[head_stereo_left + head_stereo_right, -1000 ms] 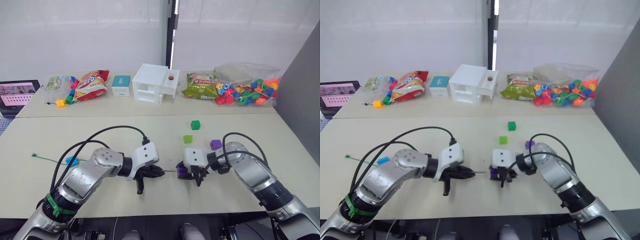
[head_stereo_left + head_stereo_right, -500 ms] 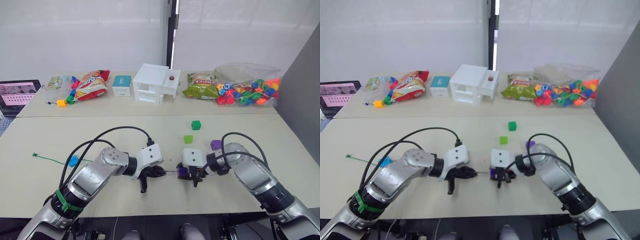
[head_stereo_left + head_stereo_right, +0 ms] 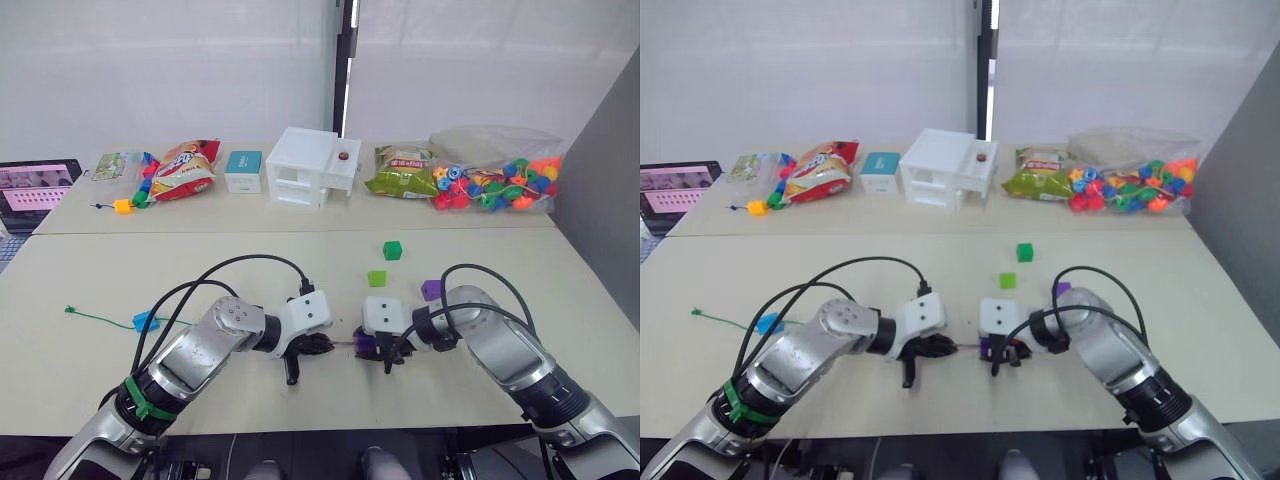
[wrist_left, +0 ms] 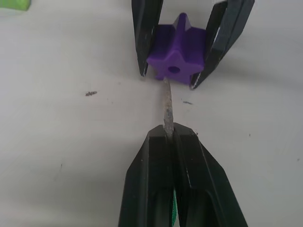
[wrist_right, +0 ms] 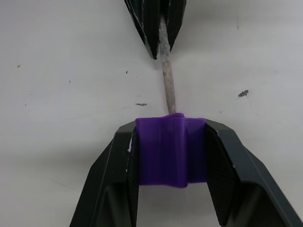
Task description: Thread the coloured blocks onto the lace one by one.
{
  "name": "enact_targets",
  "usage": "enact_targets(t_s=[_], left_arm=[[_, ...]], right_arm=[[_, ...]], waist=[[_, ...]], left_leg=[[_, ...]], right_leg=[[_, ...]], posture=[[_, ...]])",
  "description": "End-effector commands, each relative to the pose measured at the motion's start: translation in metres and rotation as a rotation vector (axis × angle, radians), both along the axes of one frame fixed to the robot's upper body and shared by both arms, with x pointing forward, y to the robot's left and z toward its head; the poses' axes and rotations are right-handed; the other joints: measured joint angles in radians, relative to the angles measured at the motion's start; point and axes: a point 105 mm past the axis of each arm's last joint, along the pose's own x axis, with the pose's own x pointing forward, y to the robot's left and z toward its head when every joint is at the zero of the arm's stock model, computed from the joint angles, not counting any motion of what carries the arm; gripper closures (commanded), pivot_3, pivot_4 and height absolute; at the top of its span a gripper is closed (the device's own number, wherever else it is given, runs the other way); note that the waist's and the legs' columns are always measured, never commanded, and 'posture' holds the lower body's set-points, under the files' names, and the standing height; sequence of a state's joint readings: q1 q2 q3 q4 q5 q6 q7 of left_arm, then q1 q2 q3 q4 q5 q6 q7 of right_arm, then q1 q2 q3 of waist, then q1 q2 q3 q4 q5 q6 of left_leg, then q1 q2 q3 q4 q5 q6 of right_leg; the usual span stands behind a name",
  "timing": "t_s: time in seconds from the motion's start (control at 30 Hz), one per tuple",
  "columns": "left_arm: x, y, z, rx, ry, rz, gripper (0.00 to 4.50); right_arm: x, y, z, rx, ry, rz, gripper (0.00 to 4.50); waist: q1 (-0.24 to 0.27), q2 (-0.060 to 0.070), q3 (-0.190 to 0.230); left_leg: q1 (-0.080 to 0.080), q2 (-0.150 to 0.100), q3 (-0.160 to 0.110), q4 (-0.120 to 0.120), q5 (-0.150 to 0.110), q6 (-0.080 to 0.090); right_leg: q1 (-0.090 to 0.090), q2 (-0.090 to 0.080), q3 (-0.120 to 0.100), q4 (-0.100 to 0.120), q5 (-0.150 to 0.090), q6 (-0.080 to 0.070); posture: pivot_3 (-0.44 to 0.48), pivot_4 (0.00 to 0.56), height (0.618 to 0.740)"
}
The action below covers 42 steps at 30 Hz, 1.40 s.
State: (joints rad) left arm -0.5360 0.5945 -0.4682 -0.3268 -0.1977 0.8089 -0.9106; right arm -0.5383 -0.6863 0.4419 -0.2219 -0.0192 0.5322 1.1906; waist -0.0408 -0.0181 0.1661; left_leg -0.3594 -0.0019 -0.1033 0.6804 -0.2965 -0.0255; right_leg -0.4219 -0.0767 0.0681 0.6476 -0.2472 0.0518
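Left wrist view shows the left gripper [image 4: 169,137] pinched shut on the stiff pale tip of the thin green lace [image 4: 167,106], aimed at the hole of a purple star-edged plastic block [image 4: 178,48]. The right gripper [image 5: 171,151] clamps that block steady just above the table, presumably for threading.

two green blocks [image 3: 392,250] [image 3: 376,278], two purple blocks [image 3: 431,290] [image 3: 364,343], one blue block [image 3: 146,321], one lace [image 3: 100,317].
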Motion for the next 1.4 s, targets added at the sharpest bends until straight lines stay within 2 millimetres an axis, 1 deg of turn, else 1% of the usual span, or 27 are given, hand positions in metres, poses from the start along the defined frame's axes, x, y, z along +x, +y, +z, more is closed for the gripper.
enact_targets(t_s=[0.03,0.4,0.53,0.67,0.83,0.97,1.07,1.3,1.4], left_arm=[[0.000,-0.010,0.011,-0.042,-0.035,-0.029,4.50],[-0.009,-0.031,0.012,-0.109,0.009,-0.124,4.50],[-0.010,-0.033,0.013,-0.120,0.018,-0.138,4.50],[-0.009,-0.022,0.012,-0.117,0.031,-0.123,4.50],[-0.008,0.000,0.003,-0.073,0.040,-0.092,4.50],[-0.007,0.010,0.000,-0.073,0.036,-0.077,4.50],[-0.005,0.012,0.002,-0.097,0.030,-0.061,4.50],[-0.003,0.010,0.009,-0.177,0.035,-0.021,4.50],[-0.003,0.009,0.009,-0.184,0.035,-0.021,4.50]], right_arm=[[-0.005,0.004,0.001,-0.006,-0.005,0.024,3.14],[-0.004,0.008,0.002,0.003,-0.006,0.011,3.14],[-0.004,0.008,0.002,0.002,-0.007,0.002,3.14],[-0.003,0.006,0.002,-0.001,-0.008,-0.011,3.14],[-0.003,0.004,0.001,-0.003,-0.010,-0.024,3.14],[-0.003,0.002,0.000,-0.005,-0.009,-0.030,3.14],[-0.003,0.001,0.000,-0.008,-0.005,-0.033,3.14],[-0.004,-0.001,-0.002,-0.018,0.003,-0.032,3.14],[-0.004,-0.001,-0.002,-0.020,0.004,-0.033,3.14]], waist=[[0.000,0.000,0.000],[0.004,0.000,0.000],[0.005,0.000,0.000],[0.004,0.000,0.000],[0.000,0.000,0.000],[-0.001,0.000,0.000],[0.000,0.000,0.000],[0.000,0.000,0.000],[0.000,0.000,0.000]], left_leg=[[0.000,0.000,0.000,0.000,0.000,0.000],[0.001,0.000,0.000,0.000,0.000,0.000],[0.002,0.000,0.000,0.000,0.000,0.000],[0.002,0.000,0.000,0.000,0.000,0.000],[0.001,0.000,0.000,0.000,0.000,0.000],[0.001,0.000,0.000,0.000,0.000,0.000],[0.001,0.000,0.000,0.000,0.000,0.000],[0.001,0.000,0.000,0.000,0.000,0.000],[0.001,0.000,0.000,0.000,0.000,0.000]], right_leg=[[0.000,0.000,0.000,0.000,0.000,0.000],[0.001,0.000,0.000,0.000,0.000,0.000],[0.002,0.000,0.000,0.000,0.000,0.000],[0.002,0.000,0.000,0.000,0.000,0.000],[0.001,0.000,0.000,0.000,0.000,0.000],[0.001,0.000,0.000,0.000,0.000,0.000],[0.001,0.000,0.000,0.000,0.000,0.000],[0.001,0.000,0.000,0.000,0.000,0.000],[0.001,0.000,0.000,0.000,0.000,0.000]], posture=[[0.000,0.150,0.740],[0.000,0.150,0.740],[0.000,0.150,0.740],[0.000,0.150,0.740],[0.000,0.150,0.740],[0.000,0.150,0.740],[0.000,0.150,0.740],[0.000,0.150,0.740],[0.000,0.150,0.740]])
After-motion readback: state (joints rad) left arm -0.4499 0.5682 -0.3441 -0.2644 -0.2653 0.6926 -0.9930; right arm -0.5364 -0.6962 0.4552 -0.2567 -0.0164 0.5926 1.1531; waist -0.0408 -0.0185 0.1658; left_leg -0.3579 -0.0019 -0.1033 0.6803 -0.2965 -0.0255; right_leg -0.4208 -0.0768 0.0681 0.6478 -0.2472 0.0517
